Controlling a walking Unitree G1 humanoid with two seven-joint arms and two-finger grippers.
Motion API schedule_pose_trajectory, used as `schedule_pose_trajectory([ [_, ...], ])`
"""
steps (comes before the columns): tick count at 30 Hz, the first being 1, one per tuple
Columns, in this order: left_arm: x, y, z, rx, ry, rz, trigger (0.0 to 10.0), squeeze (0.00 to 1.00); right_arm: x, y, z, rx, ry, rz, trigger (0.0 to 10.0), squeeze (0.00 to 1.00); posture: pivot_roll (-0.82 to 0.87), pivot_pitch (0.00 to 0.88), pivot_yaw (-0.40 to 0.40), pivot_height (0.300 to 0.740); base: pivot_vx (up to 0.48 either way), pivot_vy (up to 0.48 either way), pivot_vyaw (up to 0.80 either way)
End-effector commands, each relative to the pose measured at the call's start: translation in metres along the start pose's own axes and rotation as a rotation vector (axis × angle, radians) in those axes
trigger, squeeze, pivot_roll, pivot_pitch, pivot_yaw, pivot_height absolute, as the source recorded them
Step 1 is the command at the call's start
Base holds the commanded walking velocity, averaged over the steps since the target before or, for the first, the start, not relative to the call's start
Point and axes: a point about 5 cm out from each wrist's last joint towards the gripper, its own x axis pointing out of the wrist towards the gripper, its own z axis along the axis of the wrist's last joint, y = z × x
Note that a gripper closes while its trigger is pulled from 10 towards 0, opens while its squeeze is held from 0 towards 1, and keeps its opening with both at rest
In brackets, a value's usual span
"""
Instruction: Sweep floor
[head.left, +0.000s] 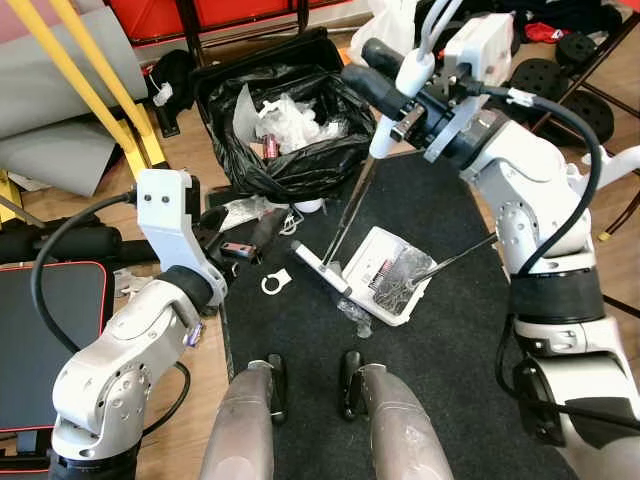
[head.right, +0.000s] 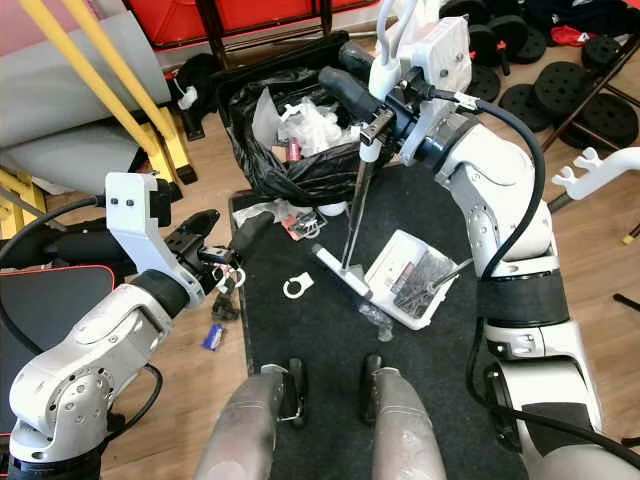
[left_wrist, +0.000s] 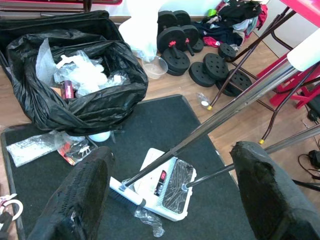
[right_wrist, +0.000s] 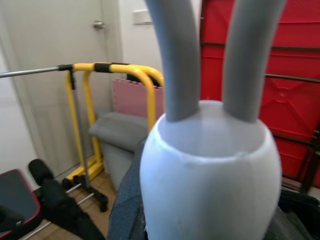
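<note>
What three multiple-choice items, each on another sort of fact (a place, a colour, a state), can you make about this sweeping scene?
1. Where does the white dustpan lie?
A. on the dark mat
B. inside the bin bag
C. on the wooden floor

2. What colour is the bin bag?
A. blue
B. white
C. black

3. In what state is the left gripper?
A. shut on the dustpan
B. open, holding nothing
C. shut on a bottle

Key: 1 A, the dustpan lies flat on the mat beside the broom head. 2 C, the bag of rubbish is black plastic. 3 B, in the left wrist view its fingers stand wide apart with nothing between them, while the right gripper is shut on the broom handle.
</note>
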Motion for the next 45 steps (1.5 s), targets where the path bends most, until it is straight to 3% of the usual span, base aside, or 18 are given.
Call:
schedule_pose_trajectory([
  [1,-0.003,-0.001,-0.003,0.001,0.024,-0.036,10.0,0.00,0.003,-0.002,0.018,-0.098,-0.075,0.009,10.0,0.00,0.11,0.324,-0.031,0.740,0.000,0.000,0.00],
  [13,-0.003,-0.001,-0.004,0.000,0.024,-0.037,10.0,0.00,0.004,-0.003,0.022,-0.082,-0.100,-0.004,10.0,0.00,0.11,0.321,-0.031,0.740,0.000,0.000,0.00],
  [18,-0.002,-0.001,-0.004,-0.002,0.025,-0.038,10.0,0.00,0.002,-0.012,0.026,-0.084,-0.138,-0.141,10.0,0.00,0.11,0.313,-0.029,0.740,0.000,0.000,0.00],
  [33,-0.001,-0.001,-0.005,-0.002,0.025,-0.040,10.0,0.00,0.002,-0.015,0.025,-0.068,-0.126,-0.186,10.0,0.00,0.10,0.304,-0.026,0.740,0.000,0.000,0.00],
  [37,-0.001,-0.001,-0.005,-0.003,0.024,-0.040,10.0,0.00,0.002,-0.015,0.026,-0.025,-0.152,-0.193,10.0,0.00,0.10,0.305,-0.027,0.740,0.000,0.000,0.00],
  [40,0.000,-0.002,-0.006,-0.001,0.023,-0.041,10.0,0.00,0.000,-0.016,0.039,0.078,-0.244,-0.201,10.0,0.00,0.10,0.295,-0.029,0.740,0.000,0.000,0.00],
  [45,0.002,-0.002,-0.007,-0.001,0.022,-0.042,10.0,0.00,-0.003,-0.014,0.052,0.099,-0.288,-0.189,10.0,0.00,0.09,0.275,-0.036,0.740,0.000,0.000,0.00],
])
